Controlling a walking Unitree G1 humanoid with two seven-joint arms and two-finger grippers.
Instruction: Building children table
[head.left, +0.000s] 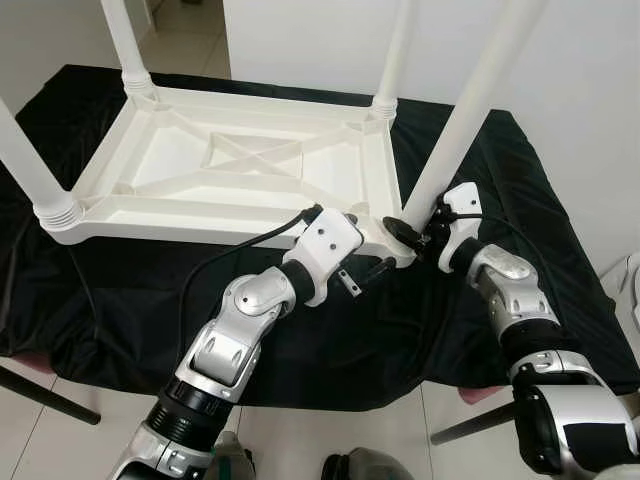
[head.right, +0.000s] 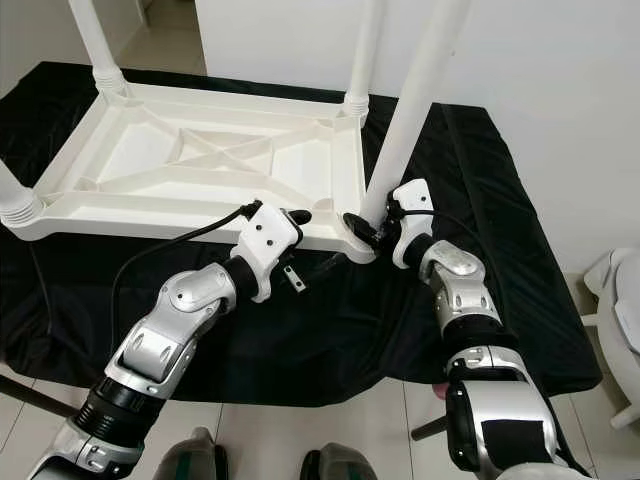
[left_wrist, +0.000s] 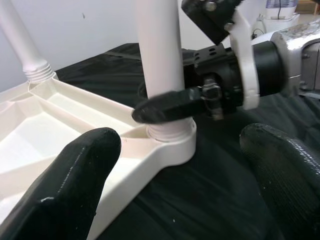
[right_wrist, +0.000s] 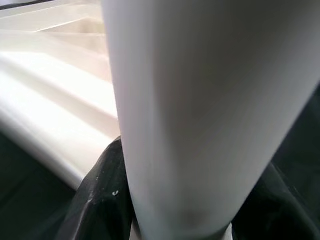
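Fingers of the right gripper (head.left: 408, 232) clasp the table leg (head.left: 470, 110); left gripper (head.left: 372, 272) fingers seemingly spread beside it.

White table (head.left: 240, 170), centre frame: smooth moulded plastic, slight sheen, ribbed underside. Legs (head.left: 470, 110) same smooth white plastic, threaded ridges at base. Worktop (head.left: 560, 250) covered in black cloth, matt, creased. Arms: polished silver metal with white glossy plastic shells. Right gripper (head.left: 405, 232) fingers black, glossy. Left gripper (left_wrist: 180, 165) fingertips (left_wrist: 75, 175) black, finely textured rubber. Floor (head.left: 60, 440), lower left: pale glossy tiles.
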